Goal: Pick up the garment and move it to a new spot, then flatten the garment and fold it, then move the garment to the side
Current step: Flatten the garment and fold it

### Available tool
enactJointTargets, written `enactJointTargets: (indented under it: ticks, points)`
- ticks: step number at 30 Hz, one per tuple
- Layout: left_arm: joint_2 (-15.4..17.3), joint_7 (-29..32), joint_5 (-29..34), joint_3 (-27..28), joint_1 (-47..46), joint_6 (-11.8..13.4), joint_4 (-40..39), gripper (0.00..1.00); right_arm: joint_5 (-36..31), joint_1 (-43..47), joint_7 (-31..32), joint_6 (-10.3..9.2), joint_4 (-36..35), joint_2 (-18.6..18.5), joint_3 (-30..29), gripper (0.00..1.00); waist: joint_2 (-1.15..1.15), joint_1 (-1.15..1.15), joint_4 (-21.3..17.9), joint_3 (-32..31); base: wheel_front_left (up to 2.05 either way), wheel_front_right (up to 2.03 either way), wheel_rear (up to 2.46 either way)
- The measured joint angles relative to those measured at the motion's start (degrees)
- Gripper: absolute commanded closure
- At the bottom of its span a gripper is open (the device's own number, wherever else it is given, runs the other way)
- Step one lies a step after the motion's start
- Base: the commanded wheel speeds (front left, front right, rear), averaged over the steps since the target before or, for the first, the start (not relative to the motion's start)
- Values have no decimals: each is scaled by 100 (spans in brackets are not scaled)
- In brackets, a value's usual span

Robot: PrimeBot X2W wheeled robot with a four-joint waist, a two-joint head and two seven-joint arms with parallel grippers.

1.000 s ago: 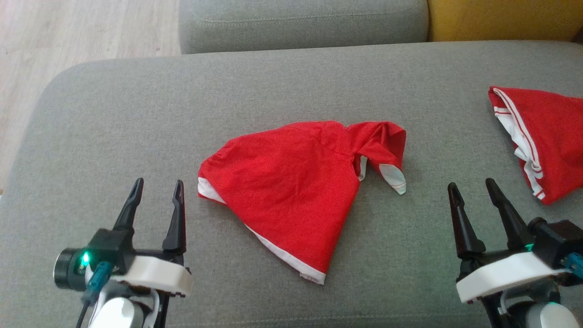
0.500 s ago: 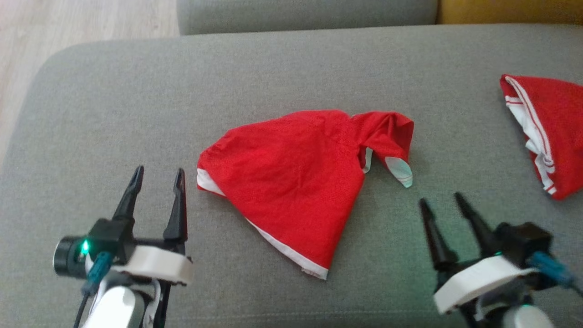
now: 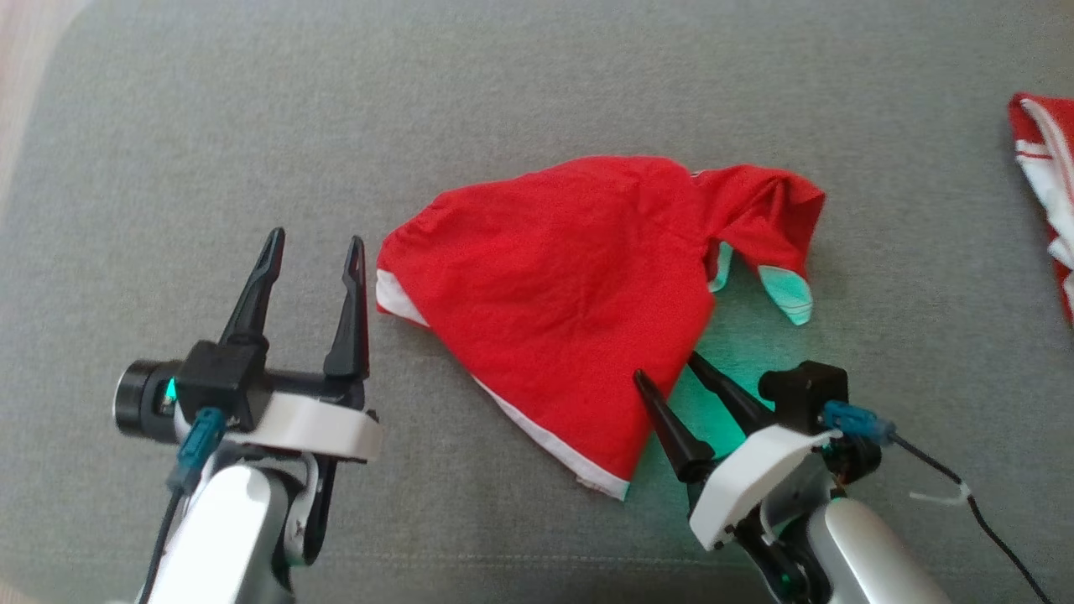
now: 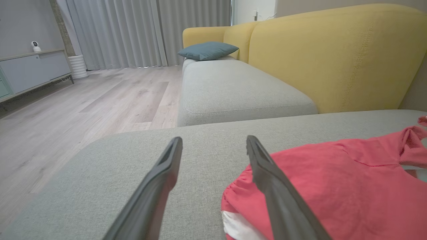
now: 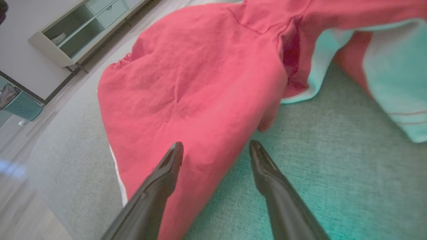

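A red garment with white trim [image 3: 562, 285] lies crumpled on the grey sofa seat [image 3: 537, 84], its sleeve bunched toward the right. My right gripper [image 3: 664, 366] is open at the garment's lower right edge, one fingertip over the red cloth and the other beside it on the cushion. In the right wrist view the garment [image 5: 186, 83] fills the upper part, with the right gripper [image 5: 216, 148] straddling its edge. My left gripper [image 3: 313, 237] stands open just left of the garment's white-trimmed corner. The left wrist view shows the left gripper [image 4: 213, 143] beside the garment [image 4: 333, 180].
A second red and white garment [image 3: 1045, 180] lies at the far right edge of the seat. Beyond the seat stand another grey cushion [image 4: 233, 90], a yellow sofa back [image 4: 333, 53] with a blue pillow [image 4: 206, 50], and wooden floor [image 4: 83, 100] to the left.
The head camera has tilted down and shifted, so the whole scene has moved. My right gripper has travelled left and forward to the garment's lower right edge. The left gripper stays beside the garment.
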Motion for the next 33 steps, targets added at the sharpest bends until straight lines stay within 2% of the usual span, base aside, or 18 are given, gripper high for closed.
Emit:
enactJointTargets:
  ticks: [1,2,4,10,17,24,28,33]
  points:
    - [-19,0,1,-4,-34,0,5,0,62,-59,-1,0,103,-1,30,0,0,0,28,41,0,0,0]
    - [-40,-1,1,-7,-59,0,14,0,100,-109,-2,0,193,-5,54,22,0,0,53,76,0,0,0]
    - [-80,-5,2,-8,-116,-1,60,0,202,-204,-53,0,341,-29,118,100,0,0,98,127,0,0,0]
    - [-113,-7,58,-2,-126,-1,121,0,303,-292,-361,0,301,-164,-109,100,0,0,106,155,0,0,0]
    - [-136,-8,111,19,-125,-44,112,0,165,24,-346,0,-243,-365,-1110,100,0,0,-19,109,0,0,0]
    - [-178,-8,147,29,-124,-96,111,0,-438,284,-34,0,-1085,-423,-1974,100,0,0,-94,35,0,0,0]
    - [-213,-8,154,30,-124,-153,115,0,-687,175,172,0,-1505,-247,-1816,100,0,0,-81,17,0,0,0]
    - [-280,-8,198,23,-125,-237,140,0,-782,-51,466,0,-1257,-25,-903,100,0,0,-2,20,0,0,0]
